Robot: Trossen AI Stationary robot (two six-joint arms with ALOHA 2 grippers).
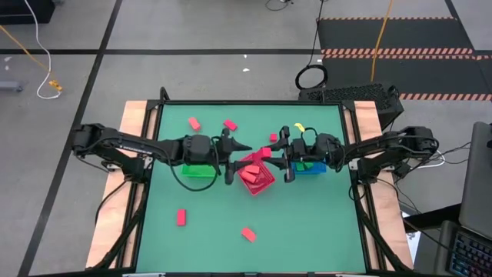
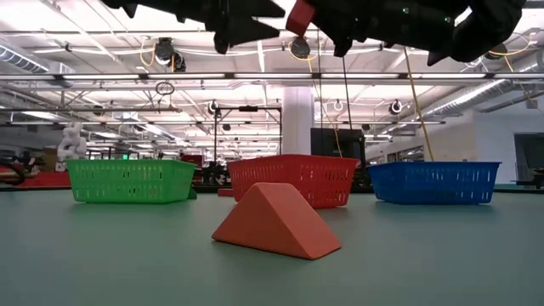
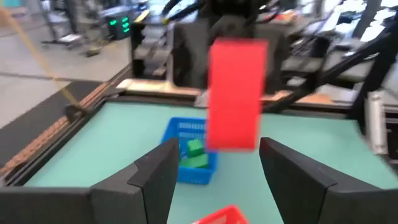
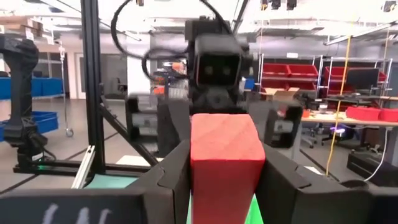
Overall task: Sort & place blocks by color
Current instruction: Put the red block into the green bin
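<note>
Since you've still got loose blocks scattered around, I'd call this maybe halfway done: nearest the low camera a red wedge block (image 2: 278,221) lies flat on the green table (image 1: 307,231), another red one (image 1: 181,217) sits off to its left, and two more (image 1: 194,123) wait by the far edge. Behind the wedge stand the green basket (image 2: 130,181), red basket (image 1: 256,176) and blue basket (image 2: 434,182); the red one already looks to hold a few red pieces, and the blue one has green blocks (image 3: 195,153) in it, so that colour may need re-sorting. Up over the red basket, your right gripper (image 4: 226,163) is clamped on a red bar block (image 4: 225,163), plain matte with squared edges. Your left gripper (image 3: 214,173) faces it, fingers spread wide and carrying nothing.
</note>
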